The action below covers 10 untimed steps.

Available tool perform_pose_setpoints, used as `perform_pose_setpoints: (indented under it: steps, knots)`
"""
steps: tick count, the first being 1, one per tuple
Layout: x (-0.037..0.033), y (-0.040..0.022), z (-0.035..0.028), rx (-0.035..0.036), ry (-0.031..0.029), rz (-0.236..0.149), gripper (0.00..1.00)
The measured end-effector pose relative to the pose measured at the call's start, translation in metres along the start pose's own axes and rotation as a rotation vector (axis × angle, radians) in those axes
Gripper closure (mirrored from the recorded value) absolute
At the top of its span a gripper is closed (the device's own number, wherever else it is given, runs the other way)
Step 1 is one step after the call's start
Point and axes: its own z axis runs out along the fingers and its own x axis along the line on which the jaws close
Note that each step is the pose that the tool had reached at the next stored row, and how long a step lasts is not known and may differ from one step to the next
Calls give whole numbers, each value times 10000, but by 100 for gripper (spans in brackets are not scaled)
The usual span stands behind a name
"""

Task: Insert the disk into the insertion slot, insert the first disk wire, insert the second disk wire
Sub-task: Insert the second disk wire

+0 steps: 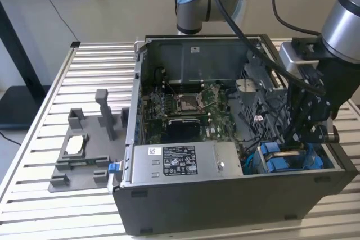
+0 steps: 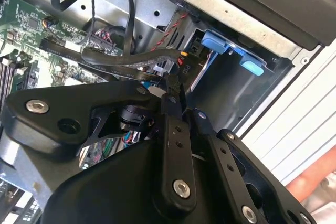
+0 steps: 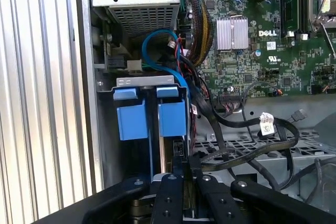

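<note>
Computer case (image 1: 225,206), open side up, on a slatted table (image 1: 50,206).
Insertion slot (image 1: 326,158), near corner at the exterior view's right: disk (image 3: 172,116) seated on edge, blue frame tabs up, long axis running down into the bay.
Gripper (image 3: 181,163) just above it; jaws look nearly together, seemingly pinching a dark cable (image 3: 247,156).
Wire steps judged unfinished.

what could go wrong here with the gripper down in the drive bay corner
1. Snagging: loose black cables lie right beside the gripper in the first wrist view, so a sideways move could catch and tug one.
2. Collision: in the exterior view the gripper hangs just above the blue frame and close to the case wall; a small drift might scrape either.
3. Jamming: the blue frame's tabs sit tight in the insertion slot, so a skewed push could bind.
</note>
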Motion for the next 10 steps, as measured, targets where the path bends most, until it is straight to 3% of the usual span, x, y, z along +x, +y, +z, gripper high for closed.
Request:
perform_pose_setpoints:
  steps: [6,10]
  knots:
    - [0,0,1,4,-2,-1,84]
    - [0,-1,5,2,-9,-1,76]
